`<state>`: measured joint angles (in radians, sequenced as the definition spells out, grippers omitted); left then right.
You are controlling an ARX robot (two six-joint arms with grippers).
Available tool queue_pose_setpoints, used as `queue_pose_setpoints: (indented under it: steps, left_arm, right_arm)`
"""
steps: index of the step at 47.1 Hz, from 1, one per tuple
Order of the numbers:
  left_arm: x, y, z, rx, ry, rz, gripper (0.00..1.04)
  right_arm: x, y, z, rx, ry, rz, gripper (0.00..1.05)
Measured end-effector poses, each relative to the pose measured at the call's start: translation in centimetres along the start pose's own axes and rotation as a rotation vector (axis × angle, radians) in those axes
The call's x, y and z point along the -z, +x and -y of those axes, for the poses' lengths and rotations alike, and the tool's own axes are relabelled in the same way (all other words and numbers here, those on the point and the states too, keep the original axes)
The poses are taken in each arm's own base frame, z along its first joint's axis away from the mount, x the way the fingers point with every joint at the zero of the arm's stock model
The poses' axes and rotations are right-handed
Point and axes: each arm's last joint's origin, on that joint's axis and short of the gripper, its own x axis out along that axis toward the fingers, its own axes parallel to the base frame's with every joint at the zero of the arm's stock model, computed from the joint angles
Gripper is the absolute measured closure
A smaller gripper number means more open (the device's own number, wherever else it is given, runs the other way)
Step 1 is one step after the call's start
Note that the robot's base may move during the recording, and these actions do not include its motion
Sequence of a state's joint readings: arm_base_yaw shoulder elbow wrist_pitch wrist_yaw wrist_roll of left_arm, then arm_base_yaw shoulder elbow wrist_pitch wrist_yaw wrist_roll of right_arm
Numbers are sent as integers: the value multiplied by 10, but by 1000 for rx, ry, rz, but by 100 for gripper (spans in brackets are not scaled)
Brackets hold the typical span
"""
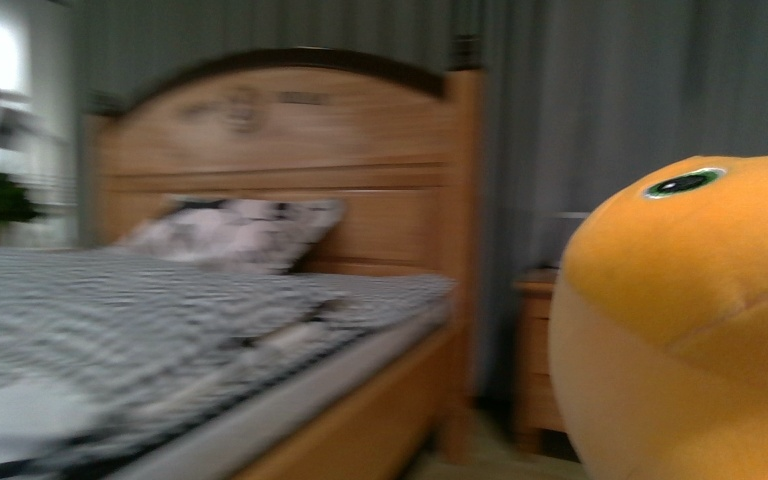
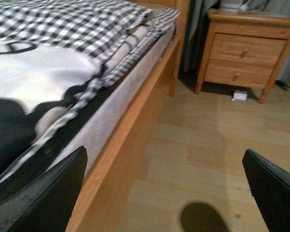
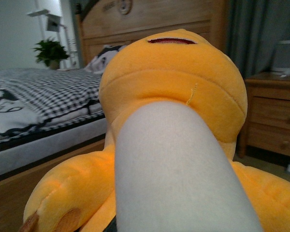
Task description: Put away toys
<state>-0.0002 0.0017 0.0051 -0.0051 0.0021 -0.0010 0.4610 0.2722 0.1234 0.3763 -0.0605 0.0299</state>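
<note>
Toy location: We find the plush toy (image 1: 690, 330) raised off the floor. It is close to the front camera at its right edge and fills the right wrist view (image 3: 174, 77).
Right fingers: They are hidden behind the toy, so we cannot tell whether they are clamped on it. Its raised position suggests to us that this arm carries it.
Left fingers (image 2: 48, 198): They are spread apart and empty, hanging over the floor (image 2: 198, 145) beside the bed (image 1: 380, 420).
Progress: We judge the toy collected but not yet put away. No bin or box is in view, so the carry and the deposit remain.
Surface: The floor is wood-look. The bed carries a rumpled checked cover (image 2: 63, 24), and a pillow (image 1: 235, 232) leans against the headboard (image 1: 290, 130).
Room: A two-drawer nightstand (image 2: 244, 53) stands just beside the bed, with grey curtains (image 1: 610, 90) behind it. A potted plant (image 3: 50, 50) stands beyond the bed.
Reservation: The front view is blurred, so we could not check fine detail there.
</note>
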Motion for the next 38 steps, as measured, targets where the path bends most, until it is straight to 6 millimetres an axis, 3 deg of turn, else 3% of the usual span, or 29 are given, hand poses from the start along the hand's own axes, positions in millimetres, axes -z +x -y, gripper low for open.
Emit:
queue_pose_setpoints:
  steps: [38]
  left_arm:
    - [0,0,0,0,0,1,6]
  right_arm:
    - [0,0,0,-3,-1,1,93]
